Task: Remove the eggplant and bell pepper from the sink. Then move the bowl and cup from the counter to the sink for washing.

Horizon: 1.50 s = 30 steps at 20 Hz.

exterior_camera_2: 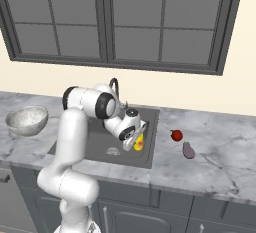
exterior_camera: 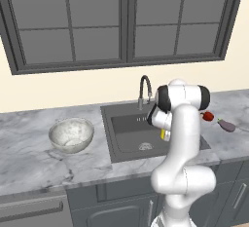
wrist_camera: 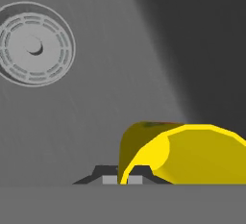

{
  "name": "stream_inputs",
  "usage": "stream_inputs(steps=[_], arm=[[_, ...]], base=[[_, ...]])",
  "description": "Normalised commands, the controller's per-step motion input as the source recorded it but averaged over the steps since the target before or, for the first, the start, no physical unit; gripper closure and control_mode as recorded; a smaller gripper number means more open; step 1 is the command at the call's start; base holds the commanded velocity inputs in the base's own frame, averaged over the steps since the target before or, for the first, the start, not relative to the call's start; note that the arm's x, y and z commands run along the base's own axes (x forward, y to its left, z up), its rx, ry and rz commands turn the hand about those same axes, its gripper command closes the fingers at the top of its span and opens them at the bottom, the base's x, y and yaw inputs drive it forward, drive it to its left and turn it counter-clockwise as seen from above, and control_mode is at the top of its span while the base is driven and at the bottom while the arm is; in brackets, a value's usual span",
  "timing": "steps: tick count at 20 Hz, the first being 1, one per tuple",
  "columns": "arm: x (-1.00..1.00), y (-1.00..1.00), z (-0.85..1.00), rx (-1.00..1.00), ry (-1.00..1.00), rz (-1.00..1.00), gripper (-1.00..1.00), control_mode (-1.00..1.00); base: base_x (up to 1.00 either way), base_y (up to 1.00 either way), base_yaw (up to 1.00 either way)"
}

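Cup (wrist_camera: 192, 153) in gripper (wrist_camera: 123, 177), above sink (wrist_camera: 96, 103)

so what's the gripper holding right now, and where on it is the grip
The gripper is shut on the small bright yellow cylindrical cup, pinching its rim wall, above the dark grey recessed sink.

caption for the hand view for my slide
Jaws shut on the yellow cup above the dark sink floor, near the round drain.
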Motion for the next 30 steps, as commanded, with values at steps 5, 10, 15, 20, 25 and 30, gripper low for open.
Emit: stream_inputs(steps=[5, 10, 15, 20, 25, 30], arm=[[0.31, -0.05, -0.20, 0.00, 0.00, 0.00, 1.00, -1.00], [0.28, -0.03, -0.20, 0.00, 0.00, 0.00, 1.00, -1.00], [0.19, -0.01, -0.20, 0.00, -0.02, 0.00, 1.00, -1.00], [0.24, 0.00, -0.15, 0.00, 0.00, 0.00, 1.00, -1.00], [0.22, 0.00, -0.17, 0.00, 0.01, 0.00, -1.00, -1.00], [0.17, 0.00, -0.06, 0.00, 0.07, 0.00, -1.00, -1.00]], base=[[0.00, 0.00, 0.00], [0.00, 0.00, 0.00], [0.00, 0.00, 0.00], [0.00, 0.00, 0.00], [0.00, 0.00, 0.00], [0.00, 0.00, 0.00]])
